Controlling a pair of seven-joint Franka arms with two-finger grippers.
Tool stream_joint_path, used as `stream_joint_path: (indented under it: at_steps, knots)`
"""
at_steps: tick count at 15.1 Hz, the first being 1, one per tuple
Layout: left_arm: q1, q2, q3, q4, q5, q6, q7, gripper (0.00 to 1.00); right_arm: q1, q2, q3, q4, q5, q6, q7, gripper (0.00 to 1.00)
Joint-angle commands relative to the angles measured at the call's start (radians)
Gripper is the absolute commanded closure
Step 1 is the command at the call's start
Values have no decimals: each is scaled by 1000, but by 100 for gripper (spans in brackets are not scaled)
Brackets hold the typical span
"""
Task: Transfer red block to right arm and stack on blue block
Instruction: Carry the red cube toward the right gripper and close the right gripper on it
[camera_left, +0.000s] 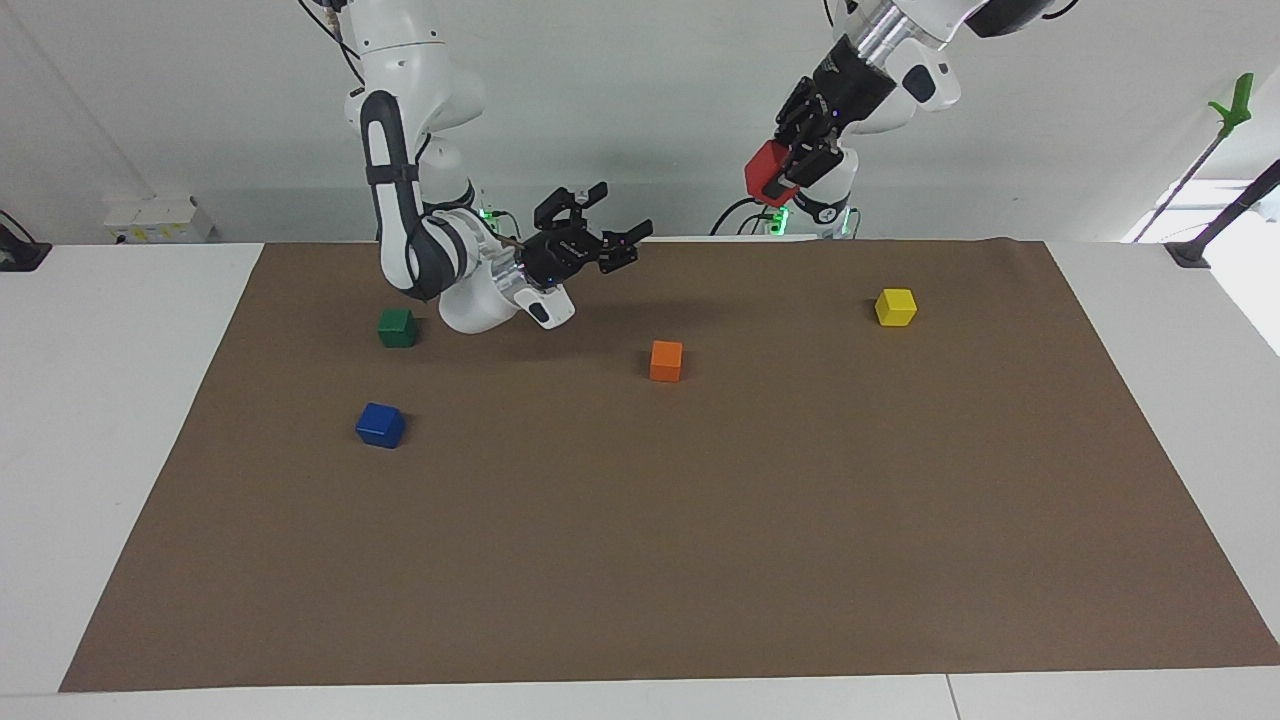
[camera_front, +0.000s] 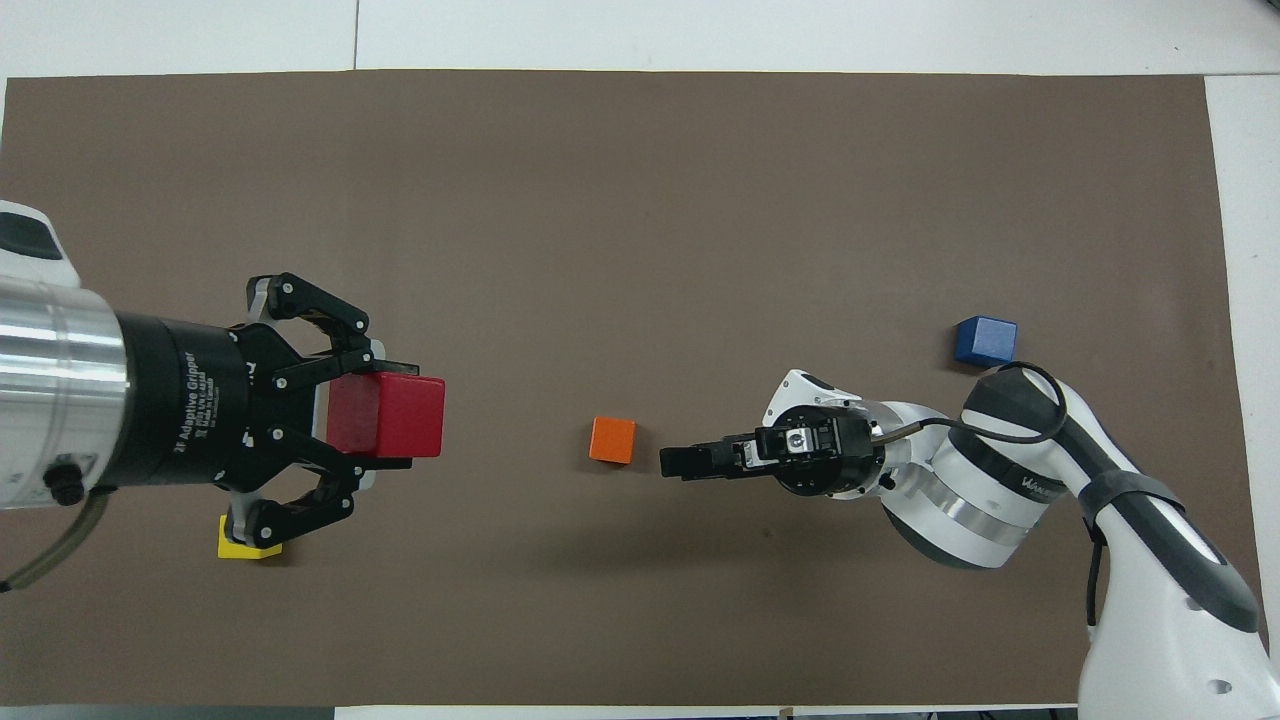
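Note:
My left gripper (camera_left: 778, 172) is shut on the red block (camera_left: 763, 173) and holds it high above the mat; in the overhead view the gripper (camera_front: 400, 415) and the red block (camera_front: 386, 415) look large. My right gripper (camera_left: 622, 212) is open and empty, high over the mat between the green and orange cubes, its fingers pointing toward the left gripper; it also shows in the overhead view (camera_front: 668, 462). The blue block (camera_left: 380, 425) sits alone on the mat toward the right arm's end, also seen from overhead (camera_front: 985, 340).
An orange cube (camera_left: 666, 360) lies mid-mat, also seen from overhead (camera_front: 612, 440). A green cube (camera_left: 397, 327) sits by the right arm's elbow. A yellow cube (camera_left: 895, 307) lies toward the left arm's end, partly hidden under the left gripper from overhead (camera_front: 243, 549).

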Motion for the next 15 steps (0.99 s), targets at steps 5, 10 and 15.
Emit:
stream_joint_path:
  at_steps: [5,10,15]
  knots:
    - [-14,-63,12,-79,-27,67,-32,100,109,28,6,76,100,130,-42,0]
    - [-14,-91,12,-128,-27,83,-30,100,192,41,6,139,223,208,-50,0]
    - [-14,-93,12,-131,-30,83,-32,100,250,51,15,191,330,271,-93,0]
